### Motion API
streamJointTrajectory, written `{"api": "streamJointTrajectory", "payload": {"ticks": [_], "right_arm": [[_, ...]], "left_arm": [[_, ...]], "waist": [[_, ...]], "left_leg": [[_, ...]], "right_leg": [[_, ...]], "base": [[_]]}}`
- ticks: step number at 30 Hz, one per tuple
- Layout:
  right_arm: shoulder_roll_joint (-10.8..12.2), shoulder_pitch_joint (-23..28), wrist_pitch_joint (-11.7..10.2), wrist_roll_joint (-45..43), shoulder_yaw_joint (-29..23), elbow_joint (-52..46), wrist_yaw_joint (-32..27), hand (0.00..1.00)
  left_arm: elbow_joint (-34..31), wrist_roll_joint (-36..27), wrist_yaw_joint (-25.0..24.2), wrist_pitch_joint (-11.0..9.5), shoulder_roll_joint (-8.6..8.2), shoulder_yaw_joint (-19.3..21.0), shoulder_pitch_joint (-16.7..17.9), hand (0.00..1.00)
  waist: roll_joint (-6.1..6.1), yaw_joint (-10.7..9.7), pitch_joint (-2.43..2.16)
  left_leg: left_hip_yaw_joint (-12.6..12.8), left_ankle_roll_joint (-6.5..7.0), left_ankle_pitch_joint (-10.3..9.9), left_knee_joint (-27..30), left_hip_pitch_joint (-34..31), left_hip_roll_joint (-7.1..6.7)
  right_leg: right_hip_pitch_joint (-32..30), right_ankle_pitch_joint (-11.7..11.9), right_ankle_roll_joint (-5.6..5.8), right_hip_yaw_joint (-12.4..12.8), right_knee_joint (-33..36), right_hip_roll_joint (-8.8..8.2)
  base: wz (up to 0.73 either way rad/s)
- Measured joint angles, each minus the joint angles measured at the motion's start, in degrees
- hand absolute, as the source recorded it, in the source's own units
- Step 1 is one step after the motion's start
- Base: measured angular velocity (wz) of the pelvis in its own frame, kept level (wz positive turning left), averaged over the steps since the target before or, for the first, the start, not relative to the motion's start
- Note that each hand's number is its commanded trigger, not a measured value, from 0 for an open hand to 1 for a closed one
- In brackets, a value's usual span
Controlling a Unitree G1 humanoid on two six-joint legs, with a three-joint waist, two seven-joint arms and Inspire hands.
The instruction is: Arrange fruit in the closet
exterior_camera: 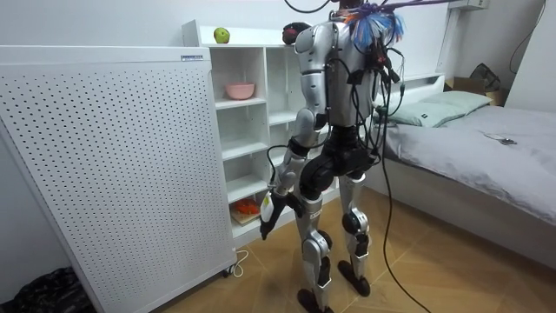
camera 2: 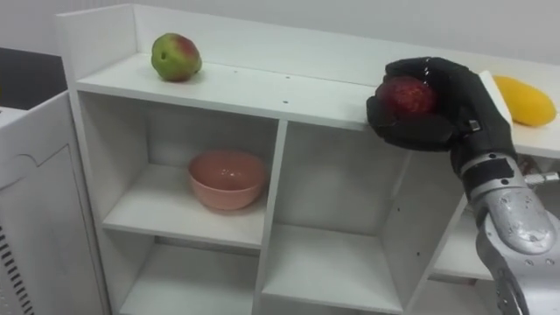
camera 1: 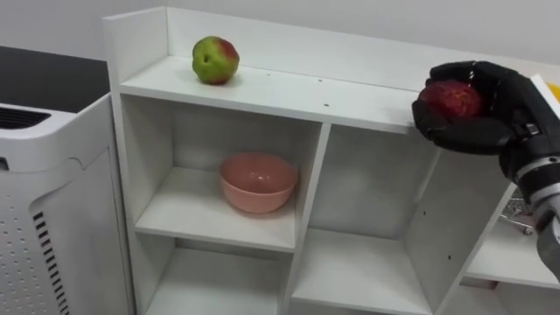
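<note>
As the right hand [camera 2: 442,129] clasps red fruit [camera 2: 405,94], apple [camera 2: 175,56] and yellow fruit [camera 2: 525,100] flank it.

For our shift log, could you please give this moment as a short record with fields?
holding: black right hand curled round a dark red round fruit, by the top board's front edge
idle: left hand hangs at the robot's side
top board: white shelf unit carries a green-and-red apple at left, a yellow oval fruit at right
upper left compartment: pink round bowl
status: red fruit not yet set down
</note>
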Motion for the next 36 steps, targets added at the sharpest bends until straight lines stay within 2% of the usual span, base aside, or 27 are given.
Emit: {"api": "streamJointTrajectory", "payload": {"ticks": [6, 9, 15, 17, 22, 28, 30, 32, 36], "right_arm": [[0.0, -0.01, -0.06, 0.37, -0.07, -0.06, -0.19, 1.0], [-0.01, -0.01, -0.19, 1.05, -0.07, -0.14, -0.52, 1.0], [0.06, 0.02, 0.01, 4.96, 0.05, -0.84, -0.24, 1.0], [0.1, 0.98, 0.57, 7.61, 0.08, -2.98, 0.66, 1.0], [0.58, 4.28, 1.4, 15.98, 0.64, -10.26, 1.49, 1.0], [3.13, 6.48, 1.39, 21.7, 2.04, -18.65, 5.25, 1.0], [3.92, 7.35, 1.38, 22.67, 2.75, -20.5, 6.9, 1.0], [5.84, 8.13, 1.31, 23.33, 3.67, -21.92, 8.51, 1.0], [6.03, 10.73, 1.55, 23.42, 6.05, -22.67, 11.19, 1.0]], "left_arm": [[0.0, -0.19, 0.0, 0.0, 0.0, -0.06, -0.24, 0.0], [0.01, -2.23, 0.07, -0.03, 0.0, -0.09, -0.22, 0.0], [0.07, -3.28, 0.28, -0.06, 0.02, -0.05, 0.14, 0.0], [0.04, -3.25, 0.65, -0.06, 0.02, -0.08, 0.18, 0.0], [0.12, -3.24, 1.87, -0.05, 0.04, -0.07, 0.03, 0.0], [0.48, -3.23, 2.03, -0.16, -0.02, -0.14, 0.59, 0.0], [0.79, -3.24, 2.03, -0.18, -0.06, -0.08, 0.59, 0.0], [1.58, -3.24, 2.03, -0.17, -0.11, -0.08, 0.63, 0.0], [2.4, -3.25, 1.97, 0.05, -0.12, -0.11, 0.87, 0.0]], "waist": [[0.2, 0.03, -0.12], [0.46, 0.03, -0.17], [1.33, -0.31, 0.25], [1.74, -0.06, -0.02], [2.02, 0.11, -0.17], [3.02, 0.42, -0.56], [3.31, 0.56, -0.5], [3.6, 0.65, -0.38], [3.67, 1.11, -0.35]], "left_leg": [[-0.01, 0.0, 0.0, 0.11, 0.16, 0.0], [-0.02, 0.0, 0.0, 0.11, 0.21, 0.0], [-0.15, 0.0, 0.0, 0.01, 0.62, -0.02], [0.21, 0.0, 0.0, -0.32, 0.9, 0.01], [0.43, 0.0, 0.0, -0.27, 0.85, 0.01], [0.9, 0.0, 0.0, -0.35, 1.12, 0.01], [0.9, 0.0, 0.0, -0.34, 1.14, 0.01], [0.94, 0.0, 0.0, -0.36, 1.23, 0.03], [0.84, 0.0, 0.0, -0.35, 1.03, 0.04]], "right_leg": [[0.23, 0.03, 0.02, 0.03, -0.04, 0.0], [0.29, 0.03, 0.02, 0.09, -0.05, 0.0], [0.81, 0.03, 0.02, -0.09, -0.13, 0.01], [0.52, 0.03, 0.02, 0.15, -0.1, 0.04], [0.35, 0.03, 0.02, 0.58, -0.12, 0.05], [0.31, 0.03, 0.03, 0.86, -0.14, 0.04], [0.33, 0.03, 0.03, 0.94, -0.15, 0.04], [0.33, 0.03, 0.03, 0.99, -0.14, 0.04], [0.3, 0.04, 0.02, 0.8, -0.1, 0.03]], "base": [[0.0], [0.0], [0.01], [-0.07], [-0.04], [-0.03], [0.0], [-0.02], [0.02]]}}
